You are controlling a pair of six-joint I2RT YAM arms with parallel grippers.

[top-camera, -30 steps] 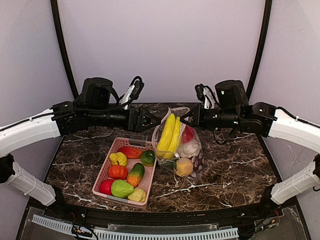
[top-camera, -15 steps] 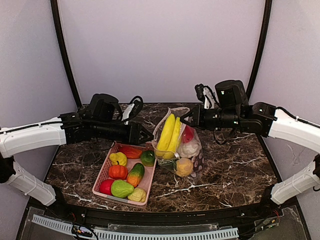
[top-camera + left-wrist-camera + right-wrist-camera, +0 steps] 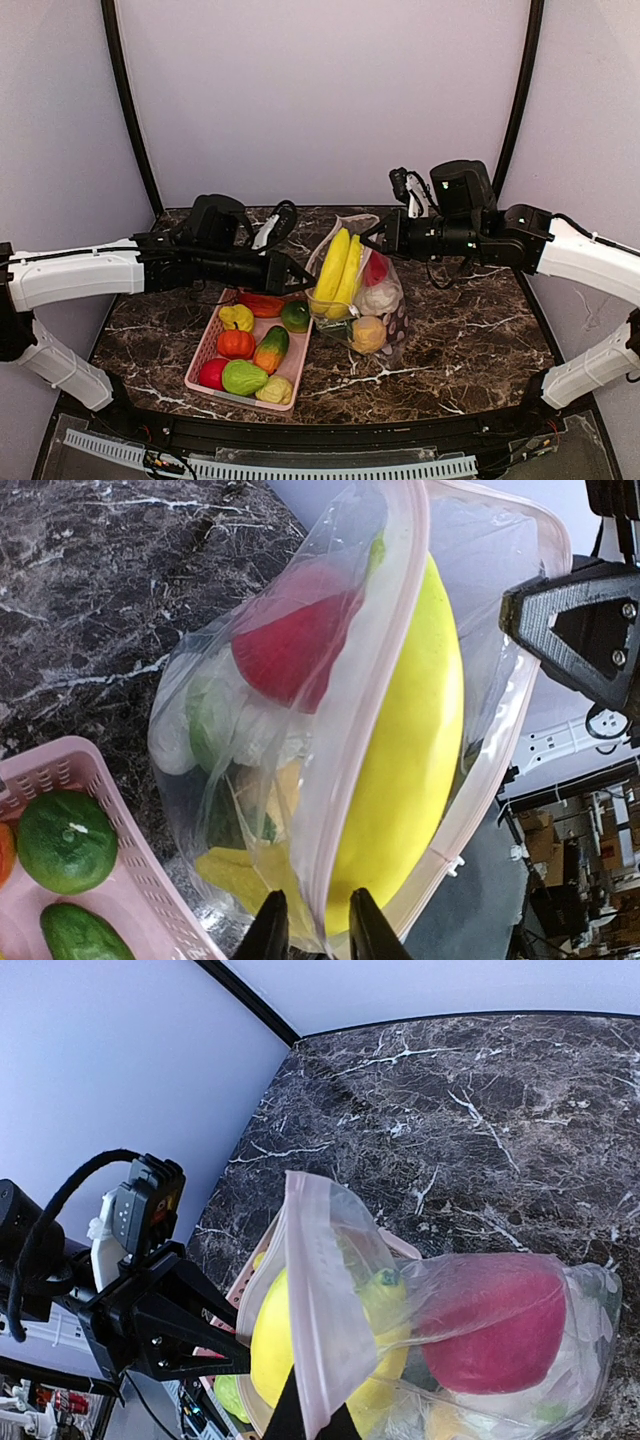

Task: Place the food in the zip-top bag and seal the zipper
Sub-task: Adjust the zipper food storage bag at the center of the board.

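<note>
- The right gripper (image 3: pixel 315 1418) was fully closed, pinching the far rim of the bag (image 3: pixel 392 322) and holding that edge up just right of centre in the top view.
- The bag stood on the table (image 3: pixel 460 340) in the middle of the top view, just beside the right side of the basket (image 3: pixel 207 342). Its mouth gaped toward the upper left.
- A banana (image 3: pixel 410 750) stood up inside the mouth, its tip below the top of the rim.
- Below it in the bag lay a red fruit (image 3: pixel 290 640), a cauliflower (image 3: pixel 378 297) and a ball (image 3: pixel 368 333), the ball lowest.
- The left gripper (image 3: pixel 318 932) was only narrowly open. Its fingertips straddled the near rim of the bag at the bottom edge of the left wrist view, with the film between them and a little gap showing on either side.
- The zipper (image 3: pixel 390 650) was unsealed, and its two pink strips ran apart on either side of the banana.
- The basket, lower left of centre in the top view, held more food, among it a round green fruit (image 3: pixel 65 840) in the corner nearest the bag.
</note>
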